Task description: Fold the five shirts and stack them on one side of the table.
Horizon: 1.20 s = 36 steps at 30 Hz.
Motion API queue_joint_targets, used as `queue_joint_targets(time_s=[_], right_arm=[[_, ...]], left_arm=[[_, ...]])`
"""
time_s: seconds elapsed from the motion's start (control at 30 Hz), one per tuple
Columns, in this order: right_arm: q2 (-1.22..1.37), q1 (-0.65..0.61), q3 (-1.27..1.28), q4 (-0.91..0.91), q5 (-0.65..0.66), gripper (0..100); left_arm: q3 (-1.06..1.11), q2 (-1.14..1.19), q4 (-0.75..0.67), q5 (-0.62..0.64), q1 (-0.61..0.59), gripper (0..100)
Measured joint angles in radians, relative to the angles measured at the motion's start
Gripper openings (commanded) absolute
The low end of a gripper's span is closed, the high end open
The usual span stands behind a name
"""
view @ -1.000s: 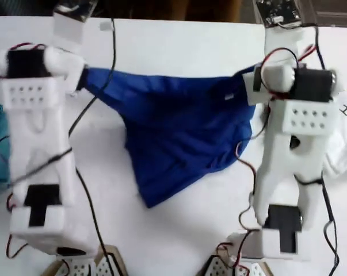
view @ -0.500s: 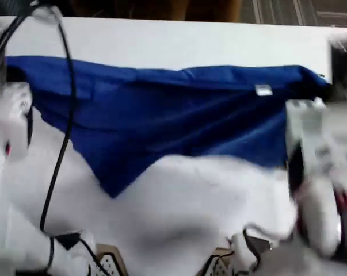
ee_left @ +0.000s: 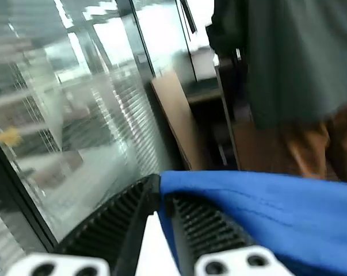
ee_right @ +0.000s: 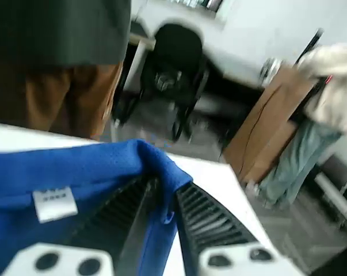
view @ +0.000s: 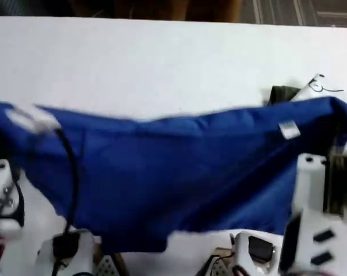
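Both claws are up, and the blue shirt (view: 173, 172) hangs spread between them like a banner above the white table (view: 161, 57). The left claw (ee_left: 161, 198) is clenched on one end of the cloth, with the fabric running out of its ribbed fingers (ee_left: 205, 227) and away toward the other arm. The right claw (ee_right: 164, 204) is clamped on the opposite end, a bunched fold sticking up between its fingers and the white label (ee_right: 53, 202) just beside them (so this looks like the collar edge, though the blur makes that hard to confirm).

As for handling, this looks like a light, soft, limp knit. It has no stiffness of its own, and the span between the claws dips and drapes below them. The cloth seems smooth enough to creep out of a shallow pinch. The best hold would be on the seamed edges or corners, where the fabric doubles up, with the claws well apart so it keeps flat. Just beyond the right claw, more clothing (view: 320, 86) lies on the table.
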Motion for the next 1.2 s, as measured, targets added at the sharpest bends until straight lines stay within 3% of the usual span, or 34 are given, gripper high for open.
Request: queue_joint_targets(time_s=[0.23,0.47,0.63,0.73,0.9,1.2], right_arm=[[0.037,-0.112,0.249,-0.112,-0.031,1.8],[0.158,-0.164,0.623,-0.453,-0.046,1.8],[0.339,-0.166,0.73,-0.709,-0.048,1.7],[0.489,-0.166,0.701,-0.775,-0.049,1.7],[0.732,-0.167,0.519,-0.72,-0.049,1.7],[0.816,-0.265,0.364,-0.382,-0.098,1.8]], left_arm=[[0.279,0.12,-0.193,0.095,0.008,3],[0.532,0.325,-0.491,0.1,0.101,3],[0.577,0.52,-0.713,0.1,0.147,3],[0.534,0.674,-0.77,0.1,0.15,3],[0.308,0.925,-0.632,0.1,0.163,3],[-0.106,1.088,-0.015,0.1,0.216,3]])
